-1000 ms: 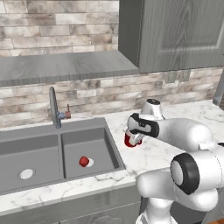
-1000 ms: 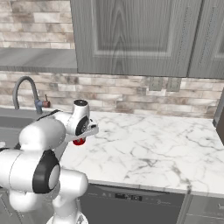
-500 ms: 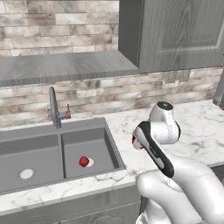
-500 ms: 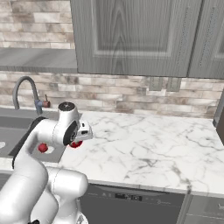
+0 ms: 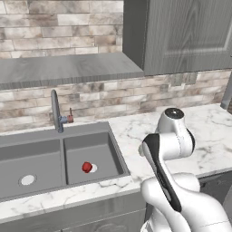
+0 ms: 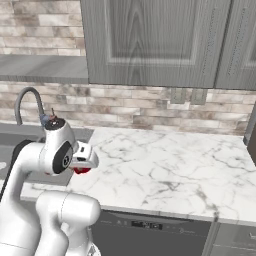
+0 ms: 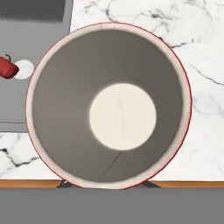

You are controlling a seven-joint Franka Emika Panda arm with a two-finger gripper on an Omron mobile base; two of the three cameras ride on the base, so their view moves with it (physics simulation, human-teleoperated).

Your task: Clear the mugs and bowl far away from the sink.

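Marble counter runs under grey cabinets and a brick backsplash — no brand, label or writing can be read anywhere. Left of the gripper lies the sink, tap behind it, a small red thing in its right basin. The mug, red outside, is clamped under the hand, its open mouth facing the camera; the finger tips are hidden beneath its rim. Counter spreads away to the right.

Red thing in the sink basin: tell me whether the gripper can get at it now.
Probably not yet: the gripper holds a mug. The red thing lies uncovered in the open sink, so nothing else blocks it.
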